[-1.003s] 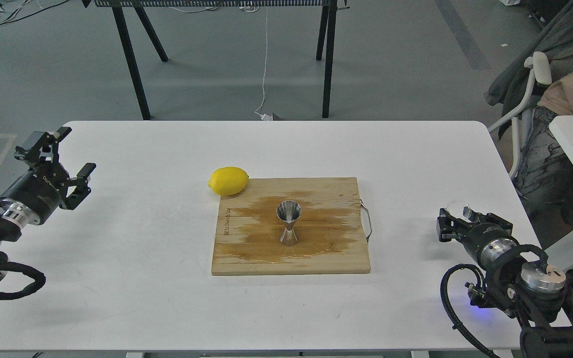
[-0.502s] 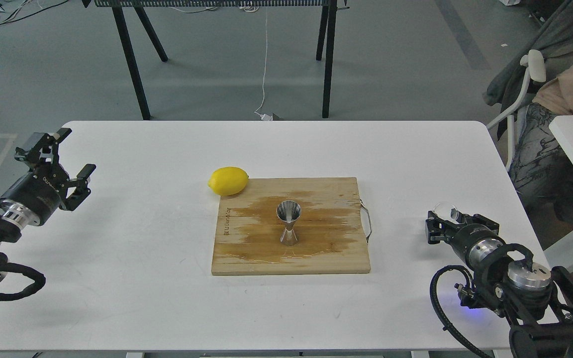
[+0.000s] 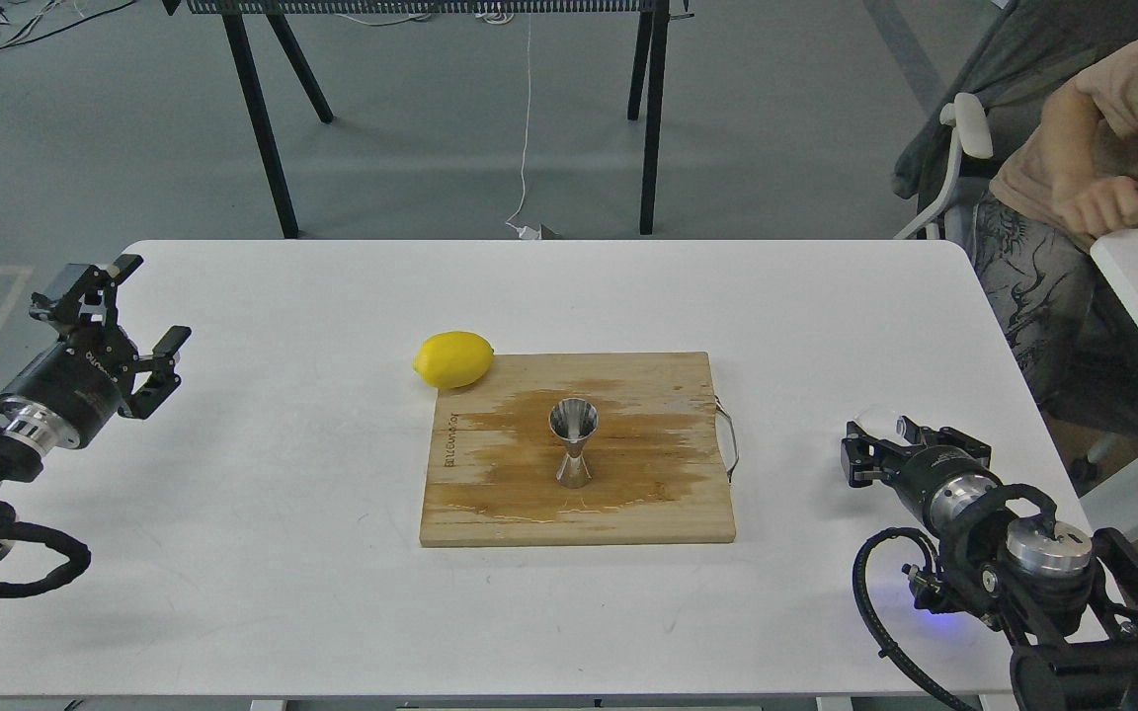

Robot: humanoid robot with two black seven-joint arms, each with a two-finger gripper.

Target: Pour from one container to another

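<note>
The steel hourglass jigger (image 3: 574, 442) stands upright in the middle of a wet, stained wooden cutting board (image 3: 668, 513). The small clear glass cup (image 3: 876, 422) sits between the fingers of my right gripper (image 3: 873, 446), which is shut on it just above the table, well to the right of the board. At the table's left edge my left gripper (image 3: 148, 300) is open and holds nothing, far from the board.
A yellow lemon (image 3: 453, 358) lies against the board's far left corner. The board has a wire handle (image 3: 728, 439) on its right side. A seated person (image 3: 1093, 188) and a chair (image 3: 954, 158) are close to the table's far right corner.
My right gripper has moved a little left with the glass cup. The person at the right has shifted left, closer to the table. The left arm is still.
</note>
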